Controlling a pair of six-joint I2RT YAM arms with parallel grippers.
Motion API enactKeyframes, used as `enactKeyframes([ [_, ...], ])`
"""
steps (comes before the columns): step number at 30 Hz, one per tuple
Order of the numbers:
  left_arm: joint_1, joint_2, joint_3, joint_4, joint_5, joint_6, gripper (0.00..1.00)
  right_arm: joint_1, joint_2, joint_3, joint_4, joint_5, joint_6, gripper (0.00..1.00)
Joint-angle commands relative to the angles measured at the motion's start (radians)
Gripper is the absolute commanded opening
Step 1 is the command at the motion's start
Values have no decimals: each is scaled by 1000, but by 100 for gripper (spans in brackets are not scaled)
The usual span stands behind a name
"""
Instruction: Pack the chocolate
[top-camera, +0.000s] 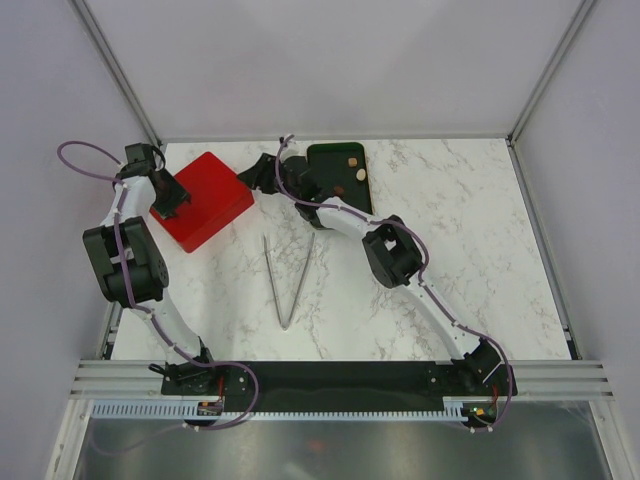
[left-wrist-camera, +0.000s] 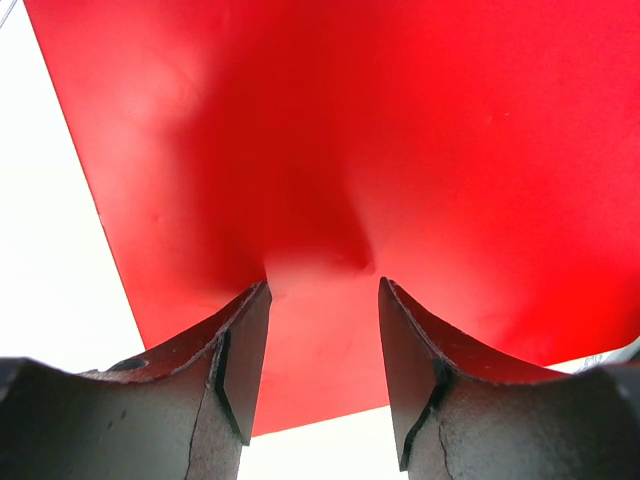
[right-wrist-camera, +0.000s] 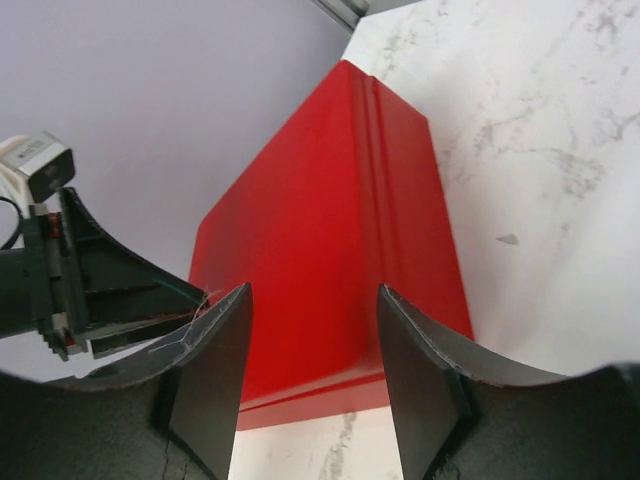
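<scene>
Chocolate, three pieces seen on dark green tray at far tabletop, unpacked; left fingers parted above red box, right fingers parted beside it, neither grasping anything; hazard: a one-sided push could skid the box or jam its lid.

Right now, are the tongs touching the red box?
Apart. The top view shows a clear gap between the tongs and the red box.

desk 3 o'clock: open marble, passable | 10 o'clock: red box blocks | 12 o'clock: green tray | 7 o'clock: tongs lying flat
</scene>
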Motion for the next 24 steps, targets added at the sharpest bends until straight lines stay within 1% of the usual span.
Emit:
enactKeyframes([
  [1, 1, -10, -25, -7, 13, 34, 56, 29, -4, 76, 4, 38, -21, 61],
  [3, 3, -5, -26, -6, 17, 34, 56, 34, 9, 79, -9, 64, -27, 61],
  [8, 1, 7, -28, -1, 39, 29, 56, 42, 57, 107, -121, 122, -79, 60],
  [11, 1, 18, -28, 3, 46, 25, 56, 43, 77, 110, -183, 136, -97, 59],
  [12, -1, 24, -28, 5, 45, 23, 56, 40, 82, 110, -197, 133, -100, 57],
  [15, -1, 29, -27, 10, 52, 20, 56, 40, 103, 124, -221, 128, -116, 52],
  [18, 1, 32, -22, 11, 52, 17, 56, 40, 100, 110, -242, 168, -152, 52],
  [21, -1, 35, -20, 11, 51, 17, 56, 32, 108, 110, -249, 161, -160, 50],
  [23, -1, 36, -19, 13, 54, 17, 56, 31, 99, 96, -246, 153, -174, 51],
  [24, -1, 38, -17, 11, 56, 17, 56, 31, 89, 80, -221, 151, -176, 53],
])
